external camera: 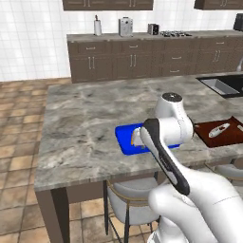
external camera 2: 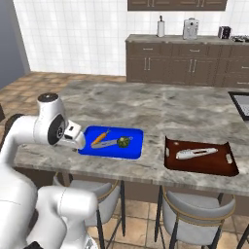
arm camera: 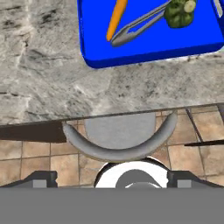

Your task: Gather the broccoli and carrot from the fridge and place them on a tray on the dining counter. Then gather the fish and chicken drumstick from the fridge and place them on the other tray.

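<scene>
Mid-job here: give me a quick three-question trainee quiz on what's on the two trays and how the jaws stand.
1. True or false: the carrot and the broccoli both lie on the blue tray.
2. What lies on the brown tray? A) a chicken drumstick B) a pair of tongs C) nothing
3. Fill in: the gripper jaws are ____ and hold nothing.

Key: 1 true; 2 B; 3 open.
</scene>
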